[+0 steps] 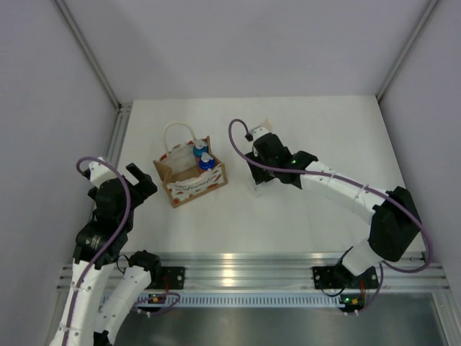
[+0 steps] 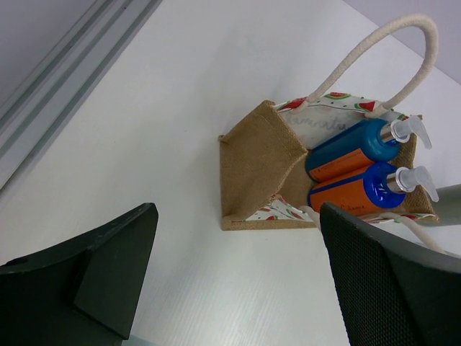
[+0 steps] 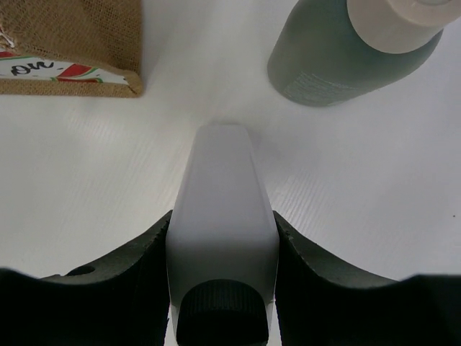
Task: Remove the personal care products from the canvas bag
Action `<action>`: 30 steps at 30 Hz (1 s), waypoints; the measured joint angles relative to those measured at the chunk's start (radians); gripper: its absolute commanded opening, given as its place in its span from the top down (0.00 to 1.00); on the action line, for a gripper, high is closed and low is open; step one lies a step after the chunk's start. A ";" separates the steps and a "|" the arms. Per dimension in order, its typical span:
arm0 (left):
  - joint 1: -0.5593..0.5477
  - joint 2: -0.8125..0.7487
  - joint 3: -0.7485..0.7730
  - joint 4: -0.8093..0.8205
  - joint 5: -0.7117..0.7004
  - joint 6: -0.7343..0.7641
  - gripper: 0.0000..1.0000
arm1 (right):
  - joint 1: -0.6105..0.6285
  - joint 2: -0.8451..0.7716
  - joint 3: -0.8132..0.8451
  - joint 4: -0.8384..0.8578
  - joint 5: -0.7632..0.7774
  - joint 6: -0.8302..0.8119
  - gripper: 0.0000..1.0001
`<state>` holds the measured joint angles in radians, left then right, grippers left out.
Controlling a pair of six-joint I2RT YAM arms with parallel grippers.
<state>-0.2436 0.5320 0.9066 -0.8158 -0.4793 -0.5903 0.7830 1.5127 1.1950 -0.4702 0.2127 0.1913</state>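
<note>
In the right hand, white bottle.

We see a tan-brown canvas bag, its panel white with a red-and-green watermelon print, and off-white rope handles. Inside the bag are an orange bottle and a second orange bottle, both blue-topped with white pumps. Beside the bag on the white desk are a white bottle with a dark cap and a grey-green bottle with a beige top.

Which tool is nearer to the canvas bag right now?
Left. The left tool stands open just off the left end of the canvas bag; the right tool, shut on the white bottle, sits farther off its right side.
</note>
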 measured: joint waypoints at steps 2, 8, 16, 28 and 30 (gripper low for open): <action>0.000 0.000 0.000 0.000 0.000 0.000 0.02 | -0.002 0.033 0.050 -0.051 -0.007 -0.014 1.00; 0.000 0.000 0.000 0.000 -0.001 0.000 0.02 | -0.033 0.144 0.185 -0.129 -0.054 -0.048 1.00; 0.000 -0.007 0.000 0.000 0.000 0.000 0.02 | -0.045 0.239 0.290 -0.177 -0.061 -0.085 0.58; 0.000 -0.014 0.000 0.000 0.003 0.000 0.02 | -0.052 0.229 0.352 -0.211 -0.076 -0.111 0.14; 0.000 -0.013 0.000 0.000 0.003 -0.001 0.02 | -0.052 0.209 0.354 -0.214 -0.075 -0.114 0.13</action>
<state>-0.2436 0.5194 0.9066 -0.8162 -0.4763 -0.5911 0.7307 1.7218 1.5490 -0.6838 0.1375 0.0769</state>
